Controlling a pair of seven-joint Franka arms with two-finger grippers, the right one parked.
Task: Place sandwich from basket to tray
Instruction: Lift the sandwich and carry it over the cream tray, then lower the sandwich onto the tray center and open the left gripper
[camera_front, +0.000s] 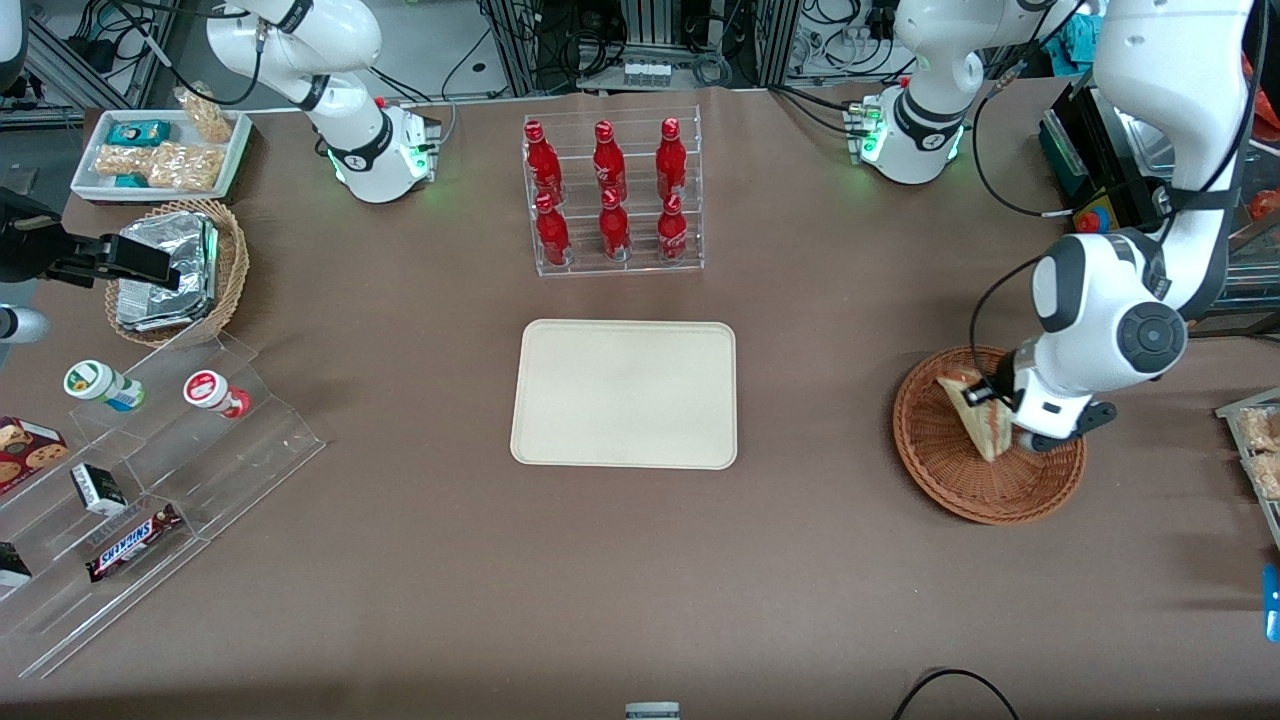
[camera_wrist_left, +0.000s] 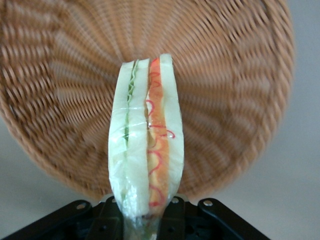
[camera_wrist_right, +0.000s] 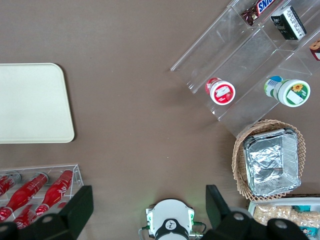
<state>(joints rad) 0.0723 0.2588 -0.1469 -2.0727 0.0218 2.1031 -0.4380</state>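
From the front, my gripper (camera_front: 985, 395) is hanging low over the wide, shallow, reddish-brown round wicker basket (camera_front: 988, 437), which is lying toward the working arm's end of the brown table (camera_front: 400, 560). My jaws are clamping the small triangular sandwich of pale bread in clear wrap (camera_front: 975, 410), which is held in the air above the basket, at about the centre of its dial. The large flat beige-cream rectangular tray (camera_front: 625, 393) is sitting well apart from the basket at the middle of the table, toward nine o'clock of the basket in this view. A clear acrylic rack of six red bottles (camera_front: 611, 195) is standing at twelve o'clock of the tray, farther from the front camera.

Through my own wrist camera, the sandwich (camera_wrist_left: 146, 145) is rising straight out from between my black fingers (camera_wrist_left: 172, 220), showing white bread, a green layer and an orange-red layer, with the basket's weave (camera_wrist_left: 235, 100) spreading around it.

The parked arm's wrist camera is showing the tray (camera_wrist_right: 32, 102), the red bottles (camera_wrist_right: 35, 192), a paler tan wicker basket holding a foil packet (camera_wrist_right: 270, 160), and clear acrylic steps carrying small round tubs and snack bars (camera_wrist_right: 250, 65).
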